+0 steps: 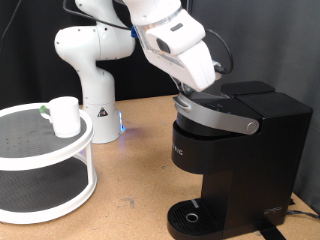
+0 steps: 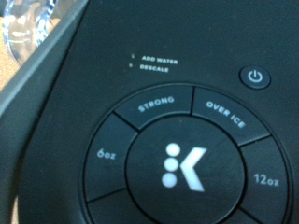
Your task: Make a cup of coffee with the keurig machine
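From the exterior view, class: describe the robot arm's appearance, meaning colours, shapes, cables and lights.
The arm is glossy white with rounded, bulbous segments and dark joint seams. A black cable loops beside its wrist. A small blue light glows at its conical base. The gripper's fingers are not visible.

The brown bench [image 1: 140, 150] carries the keurig machine [image 1: 235, 165] at the exterior view's right, a white two-tier round stand [image 1: 45, 165] at its left, and the robot's base [image 1: 100, 125] behind.
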